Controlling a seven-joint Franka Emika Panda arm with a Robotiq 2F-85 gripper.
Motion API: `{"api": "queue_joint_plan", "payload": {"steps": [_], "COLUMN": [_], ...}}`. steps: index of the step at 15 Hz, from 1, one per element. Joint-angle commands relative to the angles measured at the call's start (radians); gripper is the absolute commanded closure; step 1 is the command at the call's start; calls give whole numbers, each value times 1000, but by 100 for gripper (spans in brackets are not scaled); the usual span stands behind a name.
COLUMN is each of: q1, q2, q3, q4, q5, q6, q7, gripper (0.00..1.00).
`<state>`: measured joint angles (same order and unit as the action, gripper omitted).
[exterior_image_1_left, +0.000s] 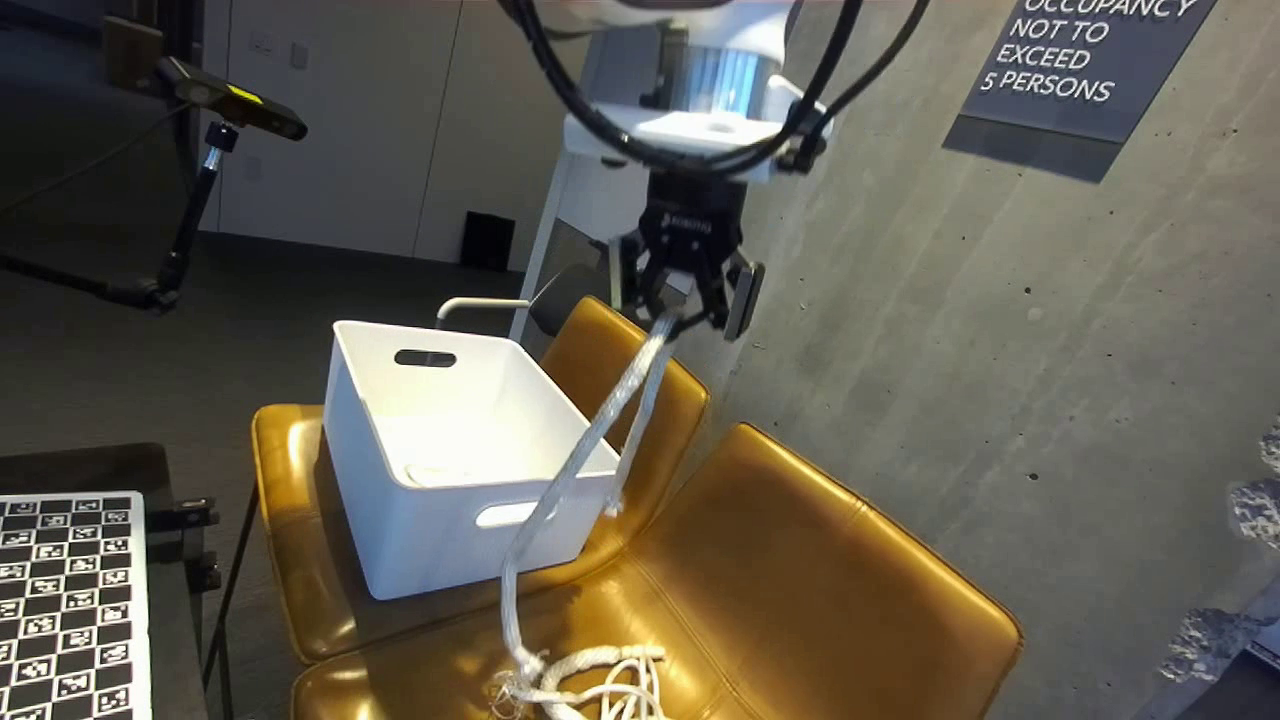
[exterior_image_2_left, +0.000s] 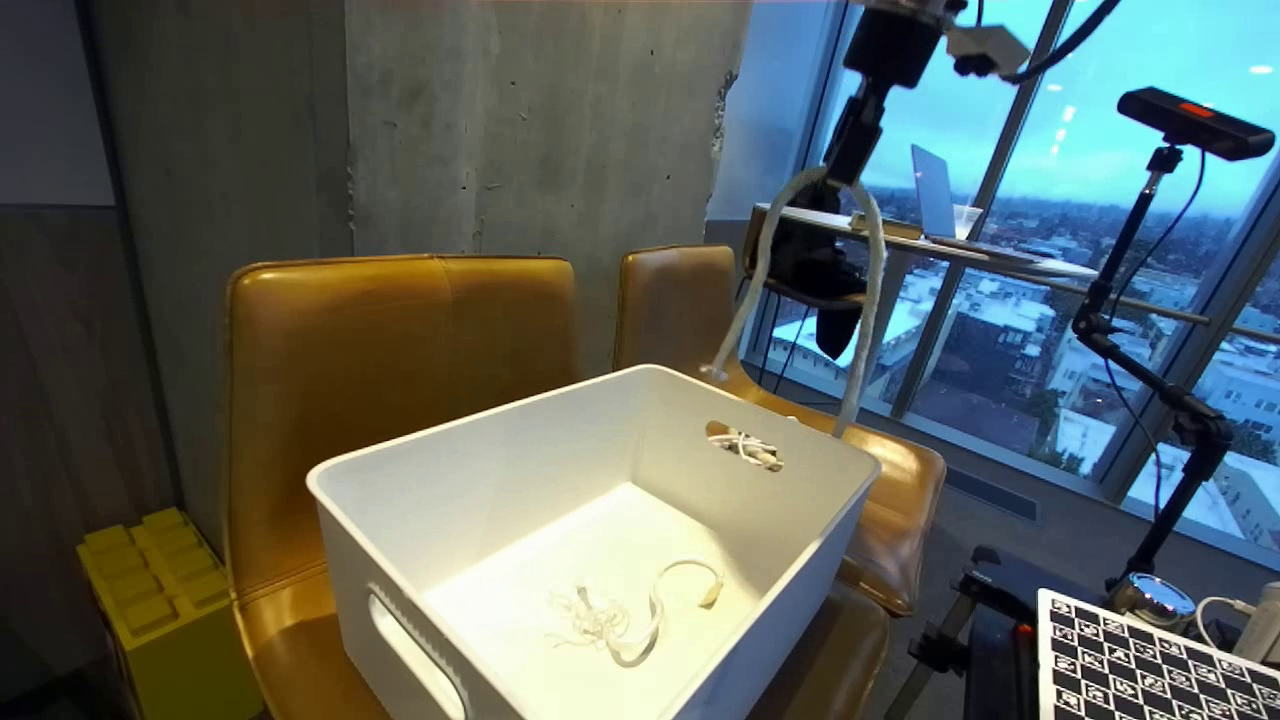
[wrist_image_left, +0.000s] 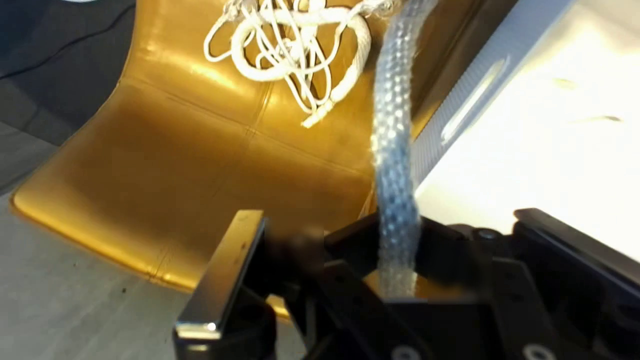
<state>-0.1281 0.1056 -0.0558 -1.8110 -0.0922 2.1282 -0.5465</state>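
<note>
Black fingers (exterior_image_2_left: 855, 140) pinch a gray braided rope (wrist_image_left: 395, 175) at the top of its arch, so that it hangs in two unequal lengths above the seat of a tan chair (exterior_image_1_left: 820, 560). The shorter length ends in the air just outside a white bin (exterior_image_1_left: 440, 540), by one of its corners, while the longer one reaches down to a tangle of white cords (wrist_image_left: 295, 50) near the seat's back edge. The bin stands on the neighboring chair (exterior_image_2_left: 400, 380), a short frayed cord (exterior_image_2_left: 648, 635) lying on its bottom.
</note>
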Motion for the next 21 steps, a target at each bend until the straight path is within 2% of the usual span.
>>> {"api": "queue_joint_plan", "payload": {"steps": [1,6,8,12,16,17,18,21], "q1": [53,152,185,215,204,198,193,175], "q2": [-8,-15,-12,-14,-62,-66,-69,-73], "q3": [29,101,126,145,138,136,133,119], "q4": [187,368,391,335,150,111,77,-9], "q5": [-4,-24,-29,-20,18,25,30,36], "q6": [-163,-310,-327,-316,-242,-220,-199,-141], "q7": [53,143,177,210,196,184,177,159], "gripper": [100,100,100,100,100,75,73,53]}}
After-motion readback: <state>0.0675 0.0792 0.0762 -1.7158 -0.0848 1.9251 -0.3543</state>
